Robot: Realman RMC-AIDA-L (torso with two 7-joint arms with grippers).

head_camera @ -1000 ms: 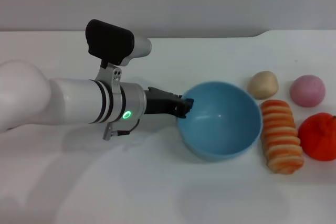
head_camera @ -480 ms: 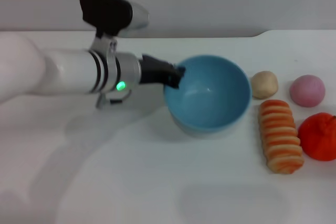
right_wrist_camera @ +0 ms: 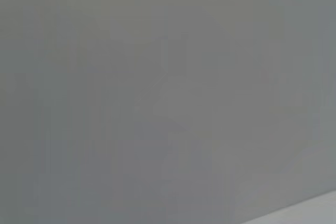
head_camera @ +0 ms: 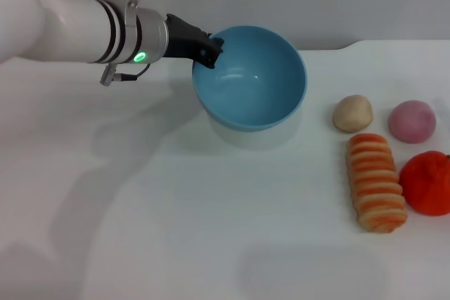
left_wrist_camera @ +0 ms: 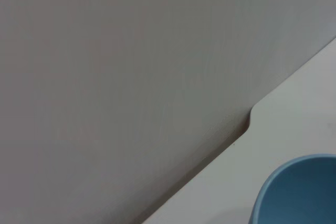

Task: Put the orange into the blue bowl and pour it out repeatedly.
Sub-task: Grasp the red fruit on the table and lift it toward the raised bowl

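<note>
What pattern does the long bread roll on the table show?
Orange and cream crosswise stripes on the bread roll, clearest in the head view.

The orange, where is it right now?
In the head view the orange sits on the table at the far right edge, just right of the striped bread roll and in front of the pink ball, not in the blue bowl.

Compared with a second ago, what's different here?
The left gripper, jaws clamped on the blue bowl rim, has lifted it off the table, up and toward the robot's left. The orange, striped roll and two balls haven't moved.
</note>
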